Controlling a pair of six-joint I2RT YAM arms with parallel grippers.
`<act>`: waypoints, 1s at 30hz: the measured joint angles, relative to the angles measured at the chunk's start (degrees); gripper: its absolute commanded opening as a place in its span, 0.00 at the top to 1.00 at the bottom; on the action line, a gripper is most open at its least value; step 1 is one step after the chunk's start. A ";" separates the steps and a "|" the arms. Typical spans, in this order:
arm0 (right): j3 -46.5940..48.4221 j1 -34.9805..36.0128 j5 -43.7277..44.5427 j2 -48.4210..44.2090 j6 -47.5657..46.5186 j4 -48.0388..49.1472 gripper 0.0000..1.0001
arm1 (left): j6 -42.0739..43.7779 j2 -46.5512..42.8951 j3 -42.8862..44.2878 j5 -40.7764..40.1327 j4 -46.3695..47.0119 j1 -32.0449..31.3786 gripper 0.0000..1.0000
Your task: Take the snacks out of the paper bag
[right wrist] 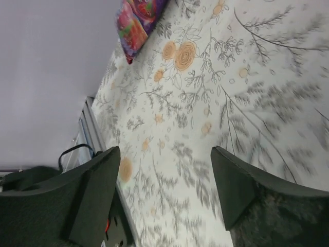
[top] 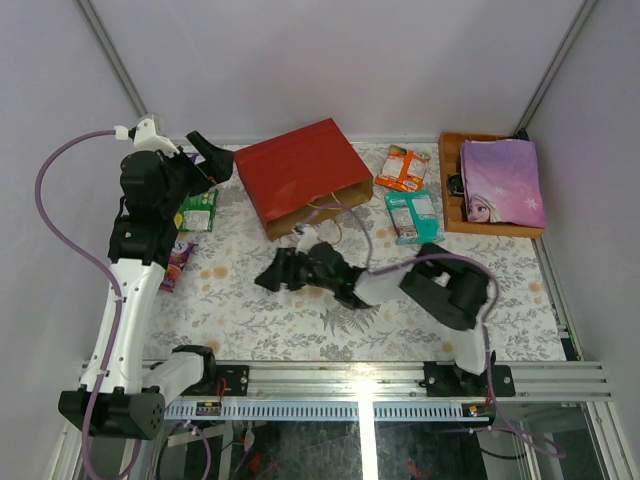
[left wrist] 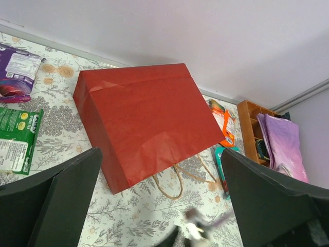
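Observation:
The red paper bag lies on its side at the back of the table, mouth and tan cord handles facing the front. Snacks lie outside it: an orange packet and a teal one to its right, a green one and a purple one to its left. My left gripper hovers open above the bag's left end. In front of the bag's mouth, my right gripper stands open and empty over the cloth.
An orange wooden tray at the back right holds a flat purple princess item. Walls close off the back and sides. A metal rail runs along the near edge.

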 measured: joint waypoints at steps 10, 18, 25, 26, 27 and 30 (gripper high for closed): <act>-25.22 -10.21 15.61 -11.50 12.63 24.81 0.40 | 0.24 -0.66 -1.51 -0.42 0.35 0.04 0.00; -26.08 -15.41 22.47 0.61 28.26 36.46 0.48 | 0.57 -2.49 -2.12 0.17 0.81 0.02 0.00; -19.26 -19.43 27.45 3.32 34.75 34.84 0.48 | 0.90 -2.71 -2.12 0.26 1.22 -0.04 0.00; -18.12 -19.91 28.00 3.85 35.26 34.18 0.48 | 0.94 -2.71 -2.12 0.26 1.25 -0.09 0.00; -16.52 -20.50 28.26 4.46 35.93 32.70 0.48 | 0.98 -2.71 -2.12 0.26 1.27 -0.09 0.00; -10.75 -22.53 28.11 6.82 38.12 26.36 0.48 | 1.05 -2.71 -2.12 0.28 1.31 -0.09 0.00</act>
